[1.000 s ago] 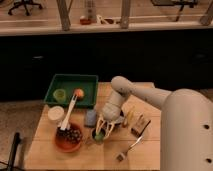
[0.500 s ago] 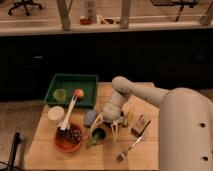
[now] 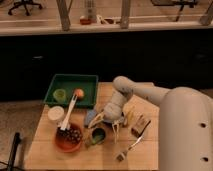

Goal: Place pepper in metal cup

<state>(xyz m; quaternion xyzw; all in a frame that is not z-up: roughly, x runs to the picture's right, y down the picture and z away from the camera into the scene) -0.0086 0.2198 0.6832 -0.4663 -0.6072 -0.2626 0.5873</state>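
Observation:
The metal cup (image 3: 98, 135) is small, round and dark, and stands on the wooden table (image 3: 50, 157) in front of the middle. A small green shape, the pepper (image 3: 90, 143), shows at the cup's lower left rim. I cannot tell whether it is inside or leaning against it. My gripper (image 3: 107, 124) hangs just above and behind the cup, pointing mostly sideways. Its pale fingers (image 3: 100, 119) are spread apart with nothing between them.
A terracotta bowl (image 3: 69, 140) with dark contents and a white utensil (image 3: 69, 112) stands left of the cup. Nearby are a white cup (image 3: 55, 114) and a blue item (image 3: 90, 118). A green tray (image 3: 55, 82) holds a pale green cup (image 3: 60, 94) and an orange-red fruit (image 3: 78, 93). A fork (image 3: 131, 148) and a brown block (image 3: 140, 125) lie to the right.
The gripper has stayed over the metal cup with only slight shifts. The green shape now sits low at the cup's left rim.

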